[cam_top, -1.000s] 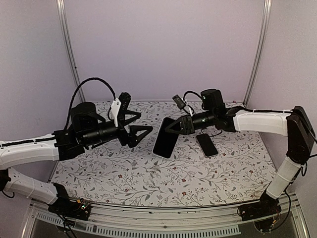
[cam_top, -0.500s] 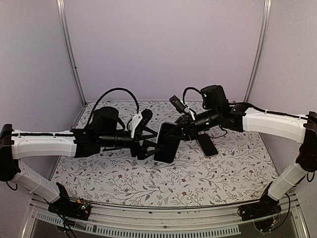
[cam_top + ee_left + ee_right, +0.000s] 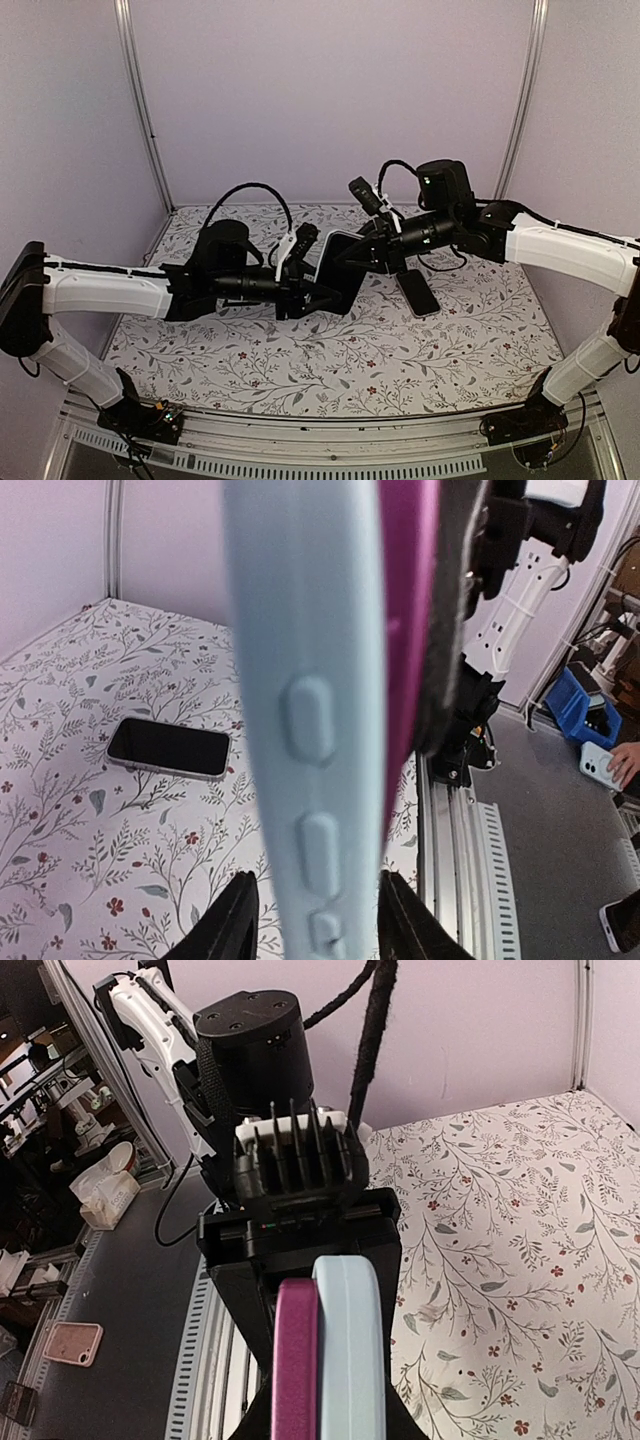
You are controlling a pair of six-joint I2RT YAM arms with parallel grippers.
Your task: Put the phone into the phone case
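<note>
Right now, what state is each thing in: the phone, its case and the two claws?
phone case: up in the air between the two arms, the phone in it but not yet pressed fully home.
phone: up in the air in the phone case, screen dark, held by the right gripper.
right gripper: shut on the phone case.
left gripper: a finger on each side of the phone case; whether it grips is unclear.
</note>
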